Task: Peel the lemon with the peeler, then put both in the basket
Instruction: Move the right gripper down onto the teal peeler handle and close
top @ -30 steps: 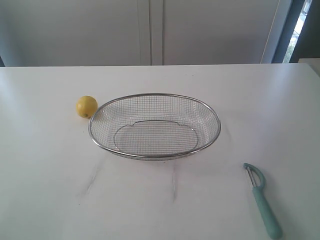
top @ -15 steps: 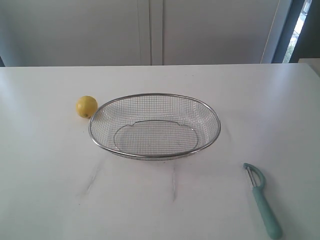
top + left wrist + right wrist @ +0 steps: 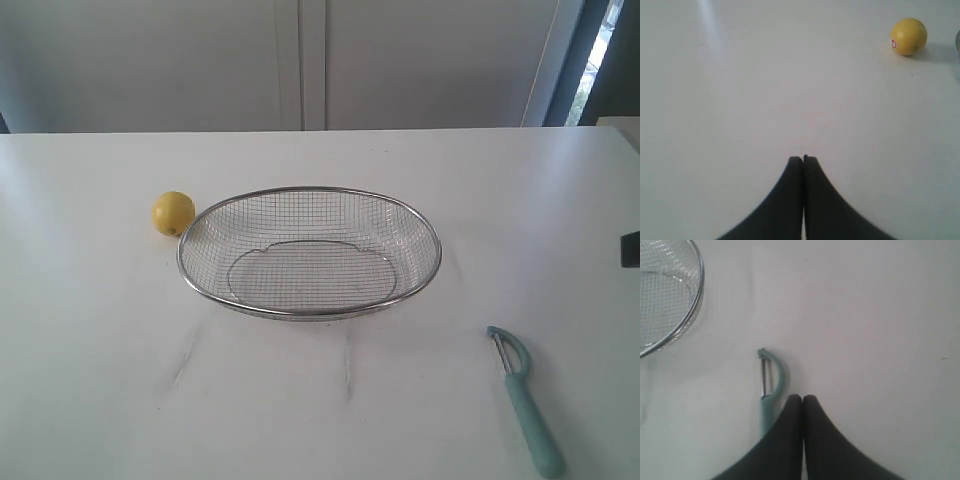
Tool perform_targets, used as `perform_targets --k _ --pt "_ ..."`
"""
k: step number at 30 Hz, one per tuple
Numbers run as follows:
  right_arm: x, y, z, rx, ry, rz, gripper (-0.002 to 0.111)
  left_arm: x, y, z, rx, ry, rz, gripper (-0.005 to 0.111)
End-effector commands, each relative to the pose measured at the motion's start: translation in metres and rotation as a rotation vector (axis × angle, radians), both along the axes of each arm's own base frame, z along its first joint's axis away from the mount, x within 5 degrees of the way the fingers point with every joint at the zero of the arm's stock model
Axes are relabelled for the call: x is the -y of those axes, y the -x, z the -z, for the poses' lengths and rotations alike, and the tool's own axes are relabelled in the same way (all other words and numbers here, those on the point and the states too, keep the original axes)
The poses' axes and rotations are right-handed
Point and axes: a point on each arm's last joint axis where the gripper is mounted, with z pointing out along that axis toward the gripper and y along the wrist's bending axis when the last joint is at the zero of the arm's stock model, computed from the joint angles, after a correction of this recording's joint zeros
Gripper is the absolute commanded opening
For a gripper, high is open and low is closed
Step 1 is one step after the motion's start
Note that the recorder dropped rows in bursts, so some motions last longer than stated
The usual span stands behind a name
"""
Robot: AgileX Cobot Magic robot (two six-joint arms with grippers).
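Note:
The yellow lemon [image 3: 173, 213] rests on the white table just left of the wire basket [image 3: 310, 312], which stands in the middle with nothing in it. The teal-handled peeler [image 3: 526, 402] lies at the front right, blade end toward the basket. In the left wrist view the lemon [image 3: 908, 36] shows a small red sticker and lies far off from my left gripper [image 3: 803, 159], which is shut on nothing above bare table. My right gripper [image 3: 803, 398] is shut too, hovering high above the table, still well away from the peeler [image 3: 769, 385], whose handle runs under its fingers. The basket rim [image 3: 699, 285] sits apart from it.
A dark part of the right arm [image 3: 630, 248] pokes in at the right edge of the exterior view. Pale cabinet doors stand behind the table's far edge. Faint grey smudges [image 3: 185, 358] mark the tabletop in front of the basket.
A dark piece of the right arm has come into the exterior view at the right edge. Lemon, basket and peeler have not moved.

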Motion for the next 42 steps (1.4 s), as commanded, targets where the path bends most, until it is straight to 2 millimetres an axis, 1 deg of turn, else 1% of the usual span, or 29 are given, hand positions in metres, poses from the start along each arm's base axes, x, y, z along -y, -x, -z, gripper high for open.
perform_targets --k 1,2,3,5,6,8,9,12,15,18,19,21,22,26,27,28,31,35,39,42 --pt "-0.012 -0.016 0.005 -0.111 -0.069 -0.191 0.000 0.000 0.000 0.001 0.001 0.009 -0.003 0.000" --pt "-0.016 -0.023 0.009 -0.171 -0.105 -0.236 0.000 0.000 0.000 0.001 0.001 0.009 -0.003 0.000" --pt "-0.017 -0.026 0.012 -0.192 -0.100 -0.245 0.000 0.000 0.000 0.001 0.001 0.009 -0.003 0.000" --pt "-0.024 -0.033 0.021 -0.228 -0.062 -0.274 0.000 0.000 0.000 0.001 0.001 0.009 -0.003 0.000" --pt "-0.031 -0.036 0.028 -0.260 -0.019 -0.292 0.000 0.000 0.000 0.001 0.001 0.009 -0.003 0.000" --pt "-0.040 -0.038 0.038 -0.327 0.064 -0.280 0.000 0.000 0.000 0.001 0.001 0.009 -0.003 0.000" --pt "-0.041 -0.039 0.042 -0.349 0.108 -0.276 0.000 0.000 0.000 0.001 0.001 0.009 -0.003 0.000" --pt "-0.050 -0.039 0.052 -0.420 0.176 -0.260 0.000 0.000 0.000 0.001 0.001 0.009 -0.003 0.000" --pt "-0.065 -0.040 0.060 -0.447 0.163 -0.260 0.000 0.000 0.000 0.001 0.001 0.009 -0.003 0.000" --pt "-0.074 -0.040 0.063 -0.450 0.145 -0.282 0.000 0.000 0.000 0.001 0.001 0.009 -0.003 0.000" --pt "-0.075 -0.040 0.063 -0.444 0.135 -0.281 0.002 0.000 0.000 0.001 0.001 0.009 -0.003 0.000" --pt "-0.079 -0.041 0.062 -0.430 0.101 -0.275 0.009 0.000 0.000 0.001 0.001 0.009 -0.003 0.000" --pt "-0.080 -0.041 0.062 -0.428 0.098 -0.276 0.014 0.000 0.000 0.001 0.001 0.009 -0.003 0.000" --pt "-0.080 -0.041 0.062 -0.430 0.083 -0.238 0.039 0.000 0.000 0.001 0.001 0.009 -0.003 0.000" --pt "-0.079 -0.041 0.063 -0.430 0.083 -0.234 0.044 0.000 0.000 0.001 0.001 0.009 -0.003 0.000" --pt "-0.079 -0.041 0.063 -0.431 0.084 -0.234 0.047 0.000 0.000 0.001 0.001 0.009 -0.003 0.000" --pt "-0.079 -0.041 0.065 -0.414 0.081 -0.232 0.048 0.000 0.000 0.001 0.001 0.009 -0.003 0.000" --pt "-0.080 -0.047 0.066 -0.332 0.077 -0.228 0.048 0.000 0.000 0.001 0.001 0.009 -0.003 0.000" --pt "-0.080 -0.046 0.067 -0.344 0.076 -0.218 0.048 0.000 0.000 0.001 0.001 0.009 -0.003 0.000" --pt "-0.077 -0.044 0.068 -0.370 0.107 -0.224 0.048 0.000 0.000 0.001 0.001 0.009 -0.003 0.000"
